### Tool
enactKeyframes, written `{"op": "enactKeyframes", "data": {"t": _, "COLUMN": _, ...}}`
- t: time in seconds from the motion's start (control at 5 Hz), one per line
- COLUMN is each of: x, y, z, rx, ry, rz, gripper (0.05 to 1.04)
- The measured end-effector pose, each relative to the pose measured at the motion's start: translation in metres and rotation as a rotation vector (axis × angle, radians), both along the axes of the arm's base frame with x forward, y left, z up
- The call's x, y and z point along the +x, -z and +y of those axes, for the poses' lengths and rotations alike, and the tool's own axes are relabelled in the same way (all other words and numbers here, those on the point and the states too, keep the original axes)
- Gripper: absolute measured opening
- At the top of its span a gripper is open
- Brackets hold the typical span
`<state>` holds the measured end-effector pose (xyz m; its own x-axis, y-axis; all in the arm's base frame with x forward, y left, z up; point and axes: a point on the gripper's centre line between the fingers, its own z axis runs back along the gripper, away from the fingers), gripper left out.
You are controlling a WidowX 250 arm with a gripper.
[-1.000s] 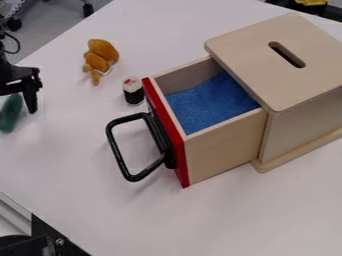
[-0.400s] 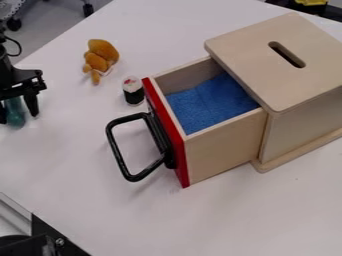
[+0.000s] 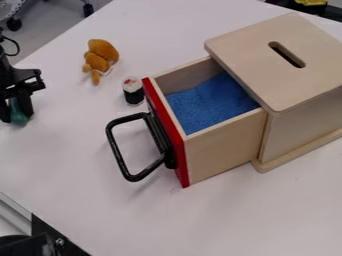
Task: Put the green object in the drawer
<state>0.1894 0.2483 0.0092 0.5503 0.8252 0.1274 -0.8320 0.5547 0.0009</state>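
"In the camera view, how is the pincer (image 3: 17, 118) to be described?"

"It is closed on the green object (image 3: 19, 114), which is held between its fingers (image 3: 27, 104), low over the surface (image 3: 77, 150). The grasp looks settled, though its firmness cannot be judged by sight."

"And how is the step in hand, the securing of the grasp, best done?"

"The squeeze should be completed before any lift is tried, with the fingers kept level on both sides so that the smooth-looking object is not pushed out. It should then be raised straight up. The open drawer (image 3: 224, 154) is found well to the right of the pincer, its black handle (image 3: 121, 158) turned toward it, so enough height must be gained for the handle and the red front (image 3: 175, 141) to be cleared. Release is best made low over the blue cloth (image 3: 208, 104), short of the box lid (image 3: 277, 62)."

"What is to be kept clear of?"

"The black-and-white toy (image 3: 133, 90), seen to the pincer's right, near the drawer front; it could be knocked by a low path."

"What is changed from the frame just before?"

"There, the fingers are seen spread wide around the object; now they are drawn in against it. The drawer is left unmoved."
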Motion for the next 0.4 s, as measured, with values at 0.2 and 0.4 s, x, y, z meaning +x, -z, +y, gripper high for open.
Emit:
{"op": "enactKeyframes", "data": {"t": 0.2, "x": 0.000, "y": -0.010, "z": 0.001, "rx": 0.005, "ry": -0.022, "rz": -0.024, "gripper": 0.411}}
{"op": "enactKeyframes", "data": {"t": 0.4, "x": 0.001, "y": -0.036, "z": -0.002, "rx": 0.059, "ry": -0.019, "rz": -0.082, "gripper": 0.411}}
